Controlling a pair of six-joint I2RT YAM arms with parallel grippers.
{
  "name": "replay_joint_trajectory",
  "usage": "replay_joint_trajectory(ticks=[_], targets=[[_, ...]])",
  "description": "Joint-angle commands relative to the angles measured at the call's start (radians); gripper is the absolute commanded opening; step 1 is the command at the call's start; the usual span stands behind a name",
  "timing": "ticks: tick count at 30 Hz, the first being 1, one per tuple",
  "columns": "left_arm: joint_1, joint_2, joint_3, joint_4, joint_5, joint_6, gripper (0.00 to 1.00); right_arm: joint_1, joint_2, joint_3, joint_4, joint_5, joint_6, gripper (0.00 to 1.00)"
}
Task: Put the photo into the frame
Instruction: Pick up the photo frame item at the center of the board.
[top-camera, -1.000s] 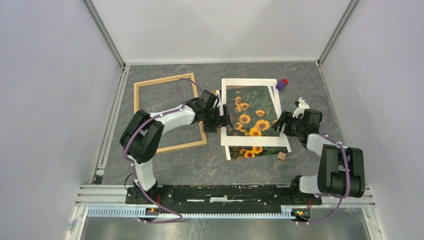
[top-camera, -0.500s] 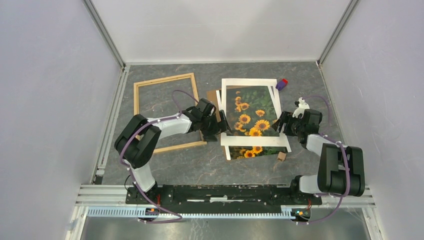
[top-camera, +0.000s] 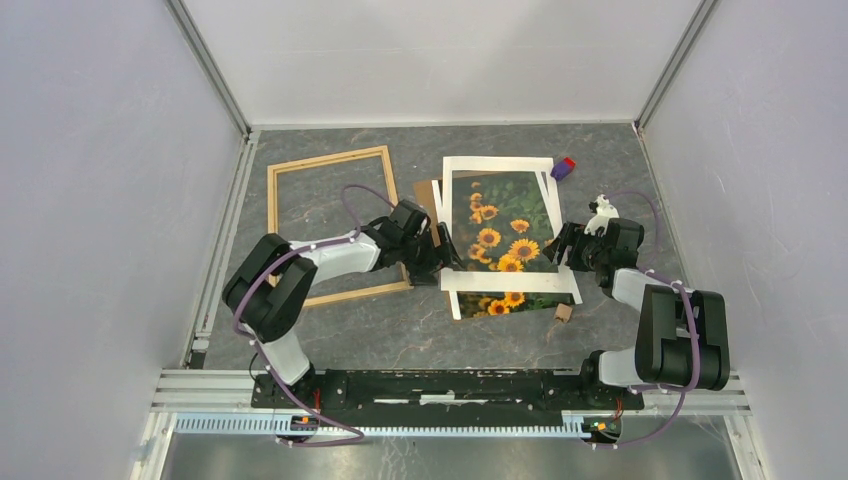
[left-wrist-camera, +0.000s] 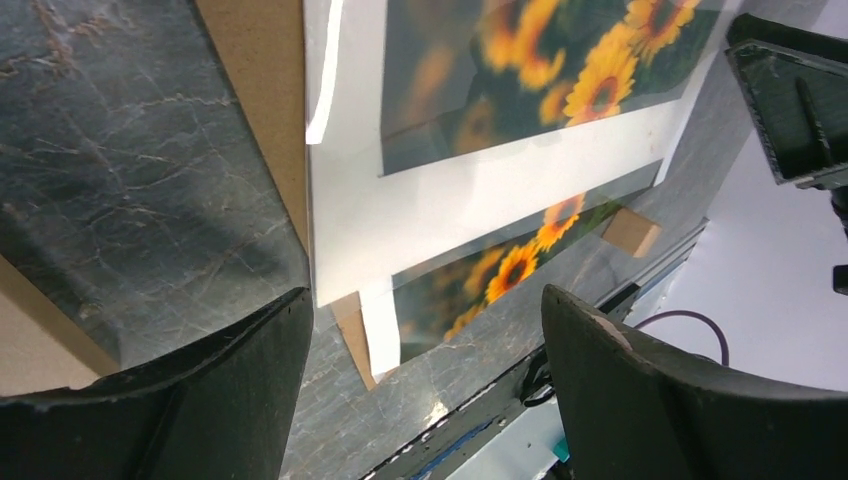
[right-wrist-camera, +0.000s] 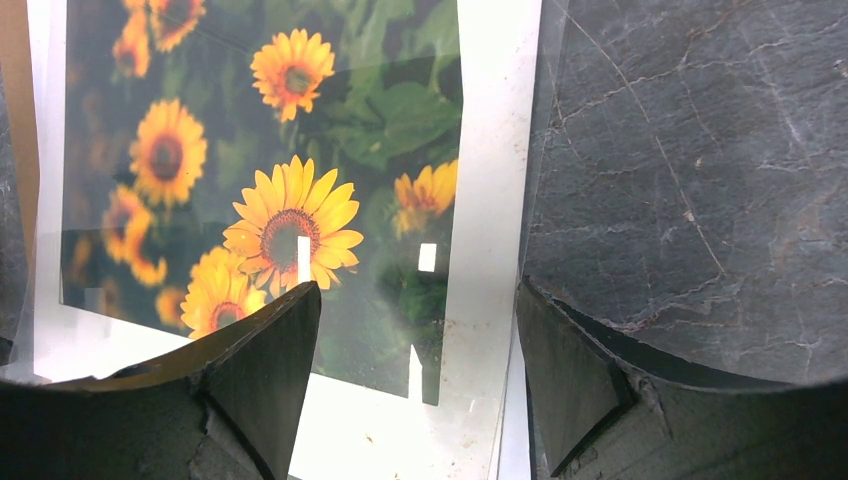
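Two arms work over one dark grey marbled table (top-camera: 400, 330), walled by pale panels on three sides.

- Frame (top-camera: 330, 159): lies flat at left with the table showing through it. The left forearm crosses its near right corner.
- Left gripper (top-camera: 445, 262): low, reaching rightward to the left edge of the white mat (top-camera: 510, 282). Fingers spread wide, holding nothing.
- Brown backing board (top-camera: 428, 192): under the stack's left side.
- Photo (top-camera: 505, 225): right of centre, beneath the mat and skewed, with a strip showing past the mat's near edge.
- Right gripper (top-camera: 560, 248): low at the stack's right edge, fingers apart, gripping nothing.
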Motion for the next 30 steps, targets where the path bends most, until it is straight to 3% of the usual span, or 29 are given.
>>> replay_joint_trajectory(ticks=[1, 10, 16, 24, 30], targets=[[0.0, -0.079, 0.001, 0.061, -0.021, -0.002, 0.88, 0.01, 0.004, -0.022, -0.018, -0.003, 0.004, 0.78], [0.027, -0.104, -0.028, 0.155, 0.019, -0.036, 0.77, 0.012, -0.004, -0.022, -0.023, -0.003, 0.001, 0.78], [0.089, -0.076, -0.118, 0.376, 0.129, -0.219, 0.66, 0.012, -0.011, -0.019, -0.028, 0.004, -0.004, 0.78], [0.101, 0.002, -0.173, 0.586, 0.142, -0.391, 0.52, 0.012, -0.017, -0.023, -0.024, 0.0, -0.001, 0.78], [0.101, 0.076, -0.132, 0.645, 0.152, -0.437, 0.42, 0.013, -0.012, -0.03, -0.004, -0.017, 0.009, 0.78]])
